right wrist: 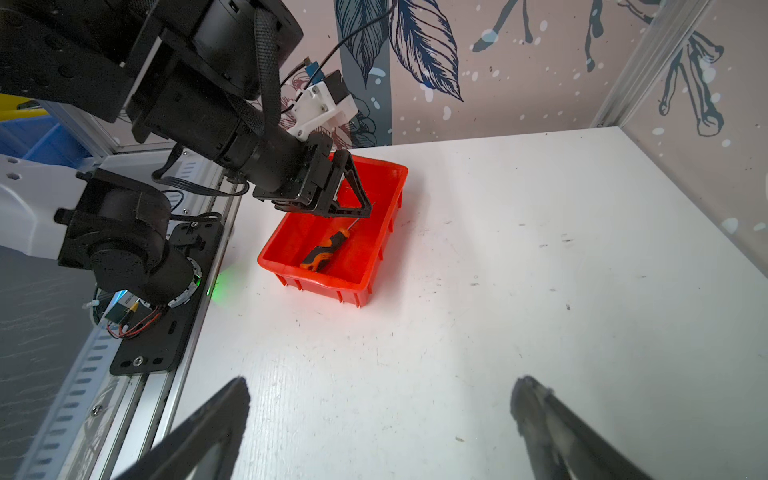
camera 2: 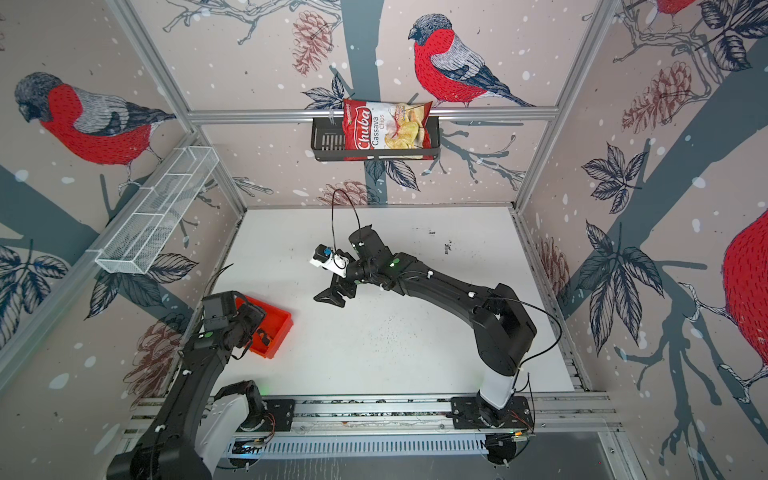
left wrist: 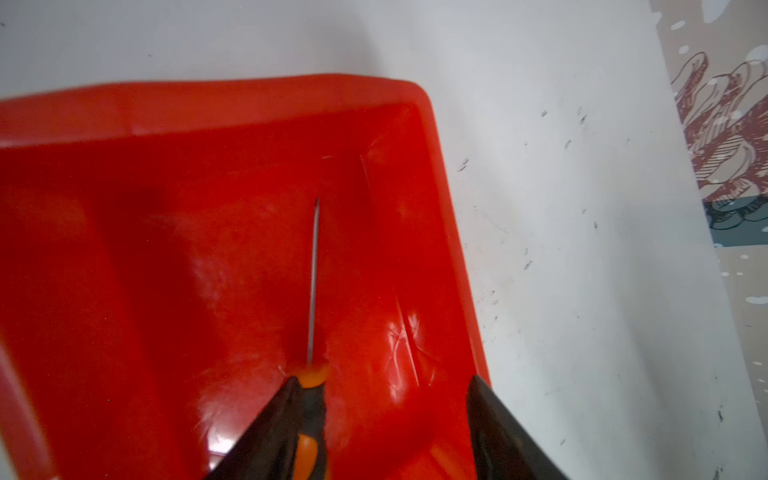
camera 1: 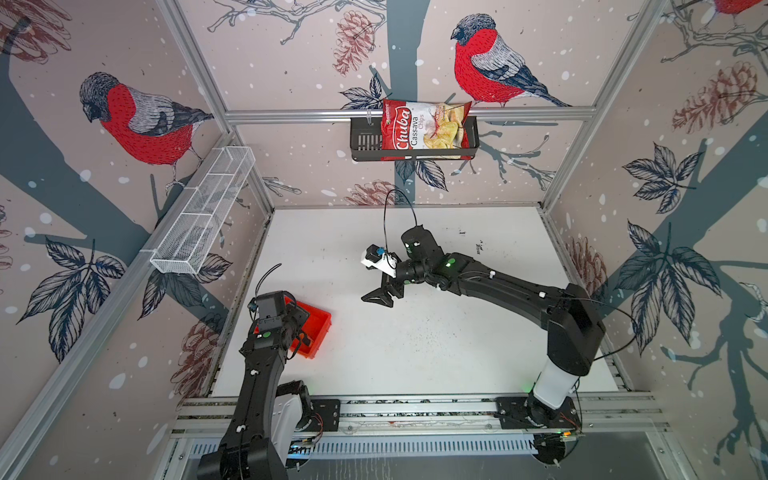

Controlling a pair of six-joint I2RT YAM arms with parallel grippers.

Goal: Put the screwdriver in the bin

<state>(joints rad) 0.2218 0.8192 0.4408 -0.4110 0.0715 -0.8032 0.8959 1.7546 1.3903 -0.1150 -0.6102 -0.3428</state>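
We see the left arm (camera 1: pixel 257 374) bent down over the bin (right wrist: pixel 328 291), jaws apart; the screwdriver (right wrist: pixel 326 251) seems to lie loose inside. The right arm (camera 1: pixel 498 286) reaches out, jaws wide.

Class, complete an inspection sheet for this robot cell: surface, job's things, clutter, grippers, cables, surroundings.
Surface: white table, scuffed, with dark specks.
Job's things: screwdriver lies inside the red bin.
Clutter: nothing seen.
Grippers: left gripper open over the bin, one finger beside the screwdriver's handle; right gripper open, holding nothing, over mid-table.
Cables: black cable loops above the right wrist.
Surroundings: chips bag in a black basket on the back wall; white mesh basket on the left wall.
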